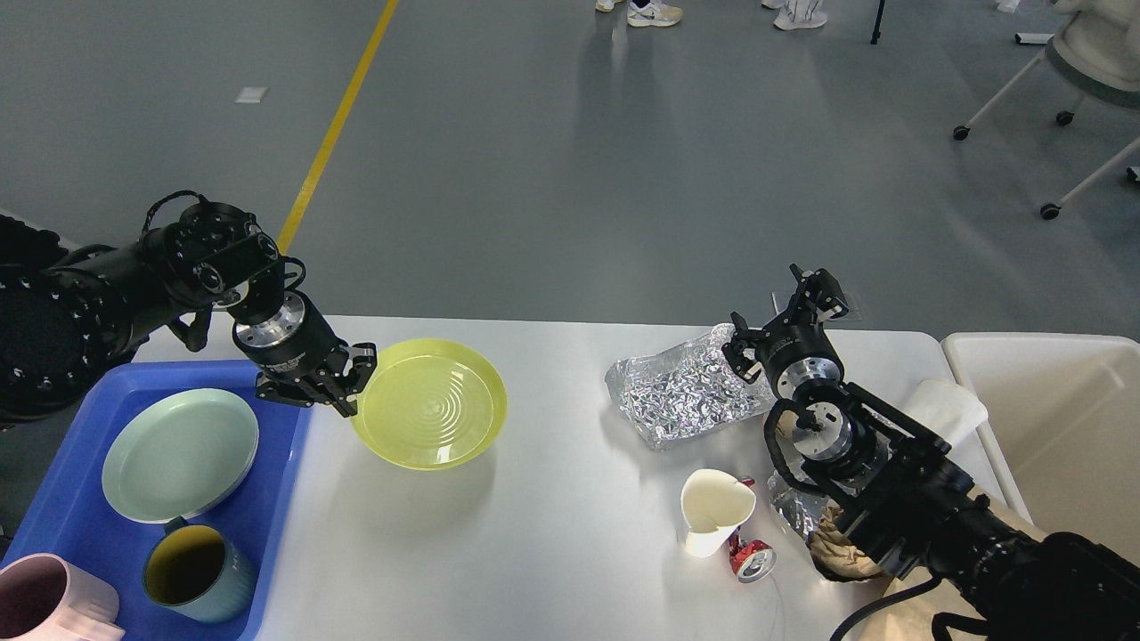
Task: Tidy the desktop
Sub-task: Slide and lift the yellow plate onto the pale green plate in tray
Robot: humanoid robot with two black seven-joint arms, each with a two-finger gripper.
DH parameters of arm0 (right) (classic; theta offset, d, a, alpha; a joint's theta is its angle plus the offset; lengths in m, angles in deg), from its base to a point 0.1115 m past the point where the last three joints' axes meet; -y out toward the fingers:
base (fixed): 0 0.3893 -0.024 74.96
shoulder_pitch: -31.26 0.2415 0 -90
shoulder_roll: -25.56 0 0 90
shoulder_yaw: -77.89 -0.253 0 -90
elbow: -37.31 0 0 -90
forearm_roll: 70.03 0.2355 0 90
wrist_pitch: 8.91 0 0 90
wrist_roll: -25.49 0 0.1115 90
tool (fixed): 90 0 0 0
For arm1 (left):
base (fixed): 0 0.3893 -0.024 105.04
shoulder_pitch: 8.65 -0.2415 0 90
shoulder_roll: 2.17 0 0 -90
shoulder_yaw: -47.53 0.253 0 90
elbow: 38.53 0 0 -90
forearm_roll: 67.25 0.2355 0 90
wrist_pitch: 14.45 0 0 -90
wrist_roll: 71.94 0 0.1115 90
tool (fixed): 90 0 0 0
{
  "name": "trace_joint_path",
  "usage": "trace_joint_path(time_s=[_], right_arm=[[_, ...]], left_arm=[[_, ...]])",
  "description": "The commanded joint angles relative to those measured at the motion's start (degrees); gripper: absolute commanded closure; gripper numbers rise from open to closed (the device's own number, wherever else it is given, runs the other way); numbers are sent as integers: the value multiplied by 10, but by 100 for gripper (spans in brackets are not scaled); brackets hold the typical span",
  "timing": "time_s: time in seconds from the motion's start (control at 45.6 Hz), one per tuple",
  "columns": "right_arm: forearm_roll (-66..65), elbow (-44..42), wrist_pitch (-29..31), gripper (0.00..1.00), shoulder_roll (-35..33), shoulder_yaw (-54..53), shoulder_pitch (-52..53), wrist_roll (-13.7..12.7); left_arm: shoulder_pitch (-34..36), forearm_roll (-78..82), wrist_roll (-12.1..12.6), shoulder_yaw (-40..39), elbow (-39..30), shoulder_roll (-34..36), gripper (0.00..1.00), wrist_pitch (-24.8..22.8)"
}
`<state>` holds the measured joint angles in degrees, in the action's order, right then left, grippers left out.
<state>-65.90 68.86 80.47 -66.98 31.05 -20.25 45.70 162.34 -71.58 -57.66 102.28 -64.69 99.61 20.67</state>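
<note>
Yellow translucent plate (430, 403): clamped at its left rim by the left claw (354, 378), lifted off the counter (552, 552) and tilted, its shadow cast on the surface below. Glossy white-grey counter: fills the lower middle of the view, rounded corners at the far edge.

Blue tray (267, 499): on the counter's left end; holds a pale green plate (180, 453), a blue-grey mug with yellow inside (191, 572) and a pink mug (44, 610) at the near corner.

Crumpled foil sheet (681, 392): on the counter, right of centre. Right claw (782, 319): raised just beside the foil's far right corner, fingers spread apart, holding nothing.

White paper cup (712, 510): dented rim, standing near the front; a crushed red can (752, 561) touches its base. Brown crumpled paper (833, 552) and white napkin (944, 405): partly hidden by the right arm.

Cream-white bin (1051, 427): beside the counter's right end.
</note>
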Motion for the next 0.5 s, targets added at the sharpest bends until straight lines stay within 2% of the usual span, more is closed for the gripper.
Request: trace_joint_path(time_s=[0.0, 0.219, 0.482], right_arm=[[0, 0, 0, 0, 0, 0, 0, 0], [0, 0, 0, 0, 0, 0, 0, 0], [0, 0, 0, 0, 0, 0, 0, 0]], left_arm=[[37, 0, 1, -2, -1, 16, 100, -1], [110, -5, 1, -21, -2, 72, 100, -1], [96, -7, -1, -16, -2, 146, 100, -1]])
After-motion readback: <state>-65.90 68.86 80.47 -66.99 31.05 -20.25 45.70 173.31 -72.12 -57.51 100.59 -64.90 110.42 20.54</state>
